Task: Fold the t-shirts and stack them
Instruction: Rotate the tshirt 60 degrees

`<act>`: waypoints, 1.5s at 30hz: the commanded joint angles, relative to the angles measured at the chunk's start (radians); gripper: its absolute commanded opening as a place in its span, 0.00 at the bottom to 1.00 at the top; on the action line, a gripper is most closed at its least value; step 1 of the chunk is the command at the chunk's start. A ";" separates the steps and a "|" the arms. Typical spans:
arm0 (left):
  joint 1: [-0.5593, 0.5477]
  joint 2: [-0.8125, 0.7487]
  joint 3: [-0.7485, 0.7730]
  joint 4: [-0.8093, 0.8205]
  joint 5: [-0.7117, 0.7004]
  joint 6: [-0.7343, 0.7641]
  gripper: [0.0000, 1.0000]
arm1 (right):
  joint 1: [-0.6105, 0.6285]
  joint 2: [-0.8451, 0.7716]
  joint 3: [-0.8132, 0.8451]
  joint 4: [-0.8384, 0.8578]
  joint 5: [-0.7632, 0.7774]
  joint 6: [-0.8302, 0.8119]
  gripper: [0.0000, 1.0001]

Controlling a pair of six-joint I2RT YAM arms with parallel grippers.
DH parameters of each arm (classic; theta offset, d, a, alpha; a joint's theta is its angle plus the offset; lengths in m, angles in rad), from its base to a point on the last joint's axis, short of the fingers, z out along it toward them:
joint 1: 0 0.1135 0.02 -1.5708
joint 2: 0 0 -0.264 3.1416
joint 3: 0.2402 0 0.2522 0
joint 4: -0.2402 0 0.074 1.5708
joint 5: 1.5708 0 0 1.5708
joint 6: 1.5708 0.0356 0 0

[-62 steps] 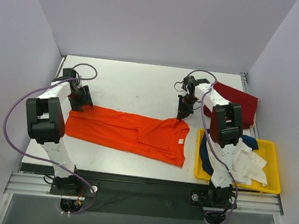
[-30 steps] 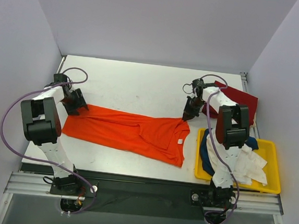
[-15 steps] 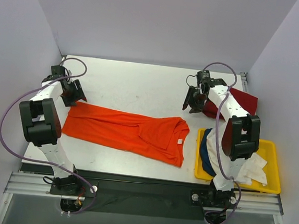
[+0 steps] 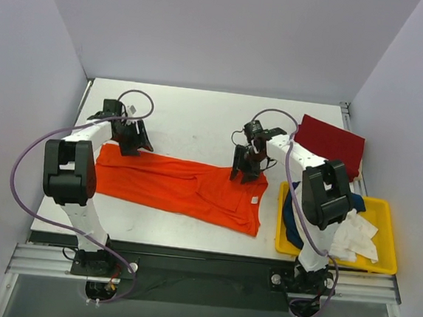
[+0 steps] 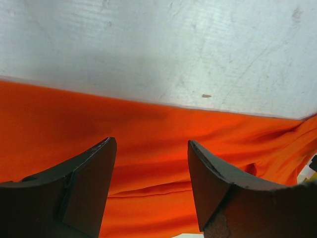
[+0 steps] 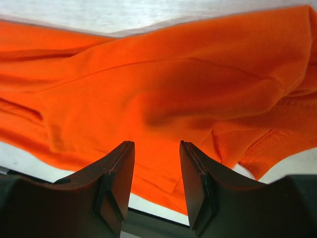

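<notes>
Our left pincer (image 5: 149, 145) hangs with its jaws apart and empty, just above the orange t-shirt (image 4: 179, 185) near its far left corner. Our right pincer (image 6: 157, 144) is likewise spread and holds nothing, low over the same shirt's collar end.

Half a second ago both had drawn clear of the orange t-shirt, one off each end. Now both have swung back in over its far edge. The shirt itself has not shifted and lies stretched long across the counter (image 4: 193, 116), with some rumpling left near the collar.

We judge the spreading done and a fresh grip on that far edge to be next, for the first fold; nothing is folded yet.

The dark red t-shirt (image 4: 333, 143) lies beyond the orange t-shirt's collar end. The white t-shirt (image 4: 357, 234) and navy t-shirt (image 4: 290, 210) wait in the yellow bin (image 4: 386, 212) to its right.
</notes>
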 commanded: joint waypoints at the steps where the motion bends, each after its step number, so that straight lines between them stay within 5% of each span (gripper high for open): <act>1: 0.008 0.025 -0.035 0.047 0.046 -0.004 0.70 | -0.013 0.041 -0.014 0.011 0.004 0.020 0.42; 9: 0.010 0.020 -0.105 0.022 0.001 0.019 0.70 | -0.018 0.168 0.041 -0.030 0.088 0.023 0.42; 17: 0.008 -0.064 -0.151 0.044 0.069 -0.028 0.70 | -0.062 0.339 0.280 -0.136 0.195 0.072 0.42; 32: 0.008 -0.186 -0.139 0.022 0.123 -0.010 0.70 | -0.180 0.547 0.828 -0.225 0.033 0.040 0.43; 38: 0.008 -0.166 -0.223 0.048 0.126 0.001 0.70 | -0.170 0.405 0.732 -0.209 0.008 -0.017 0.43; 45: 0.008 -0.199 -0.314 0.071 0.124 -0.021 0.70 | -0.101 0.212 0.419 -0.195 0.019 0.016 0.43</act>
